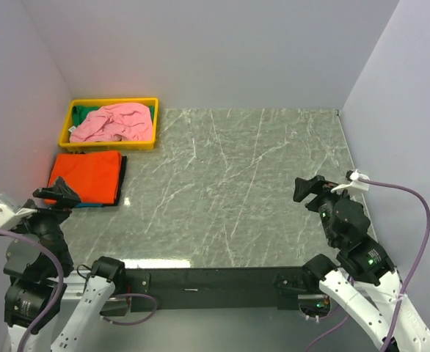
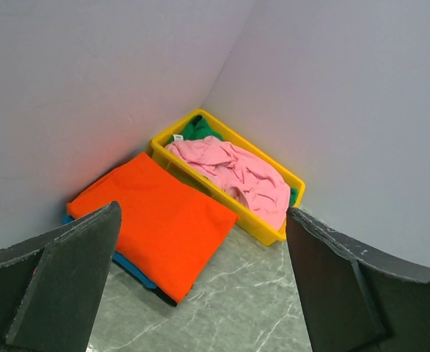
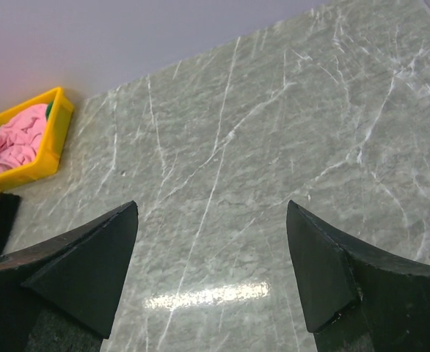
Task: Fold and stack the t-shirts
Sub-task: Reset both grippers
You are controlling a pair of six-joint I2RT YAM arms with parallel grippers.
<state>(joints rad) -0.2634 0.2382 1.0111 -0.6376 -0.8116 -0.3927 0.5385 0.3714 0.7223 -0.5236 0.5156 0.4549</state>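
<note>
Top view: the orange shirt (image 1: 85,176) is laid folded just beside the tray (image 1: 112,146); the pink shirt (image 1: 114,122) is bunched inside it, judged the next piece to be folded.
Left wrist view: the left gripper (image 2: 202,209) is held wide and empty, high above the table.
Right wrist view: the right gripper (image 3: 212,204) is held wide and empty over the table (image 3: 274,110).

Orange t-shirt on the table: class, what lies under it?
Teal blue cloth and dark cloth peek out beneath the orange t-shirt; the rest below is covered.
</note>
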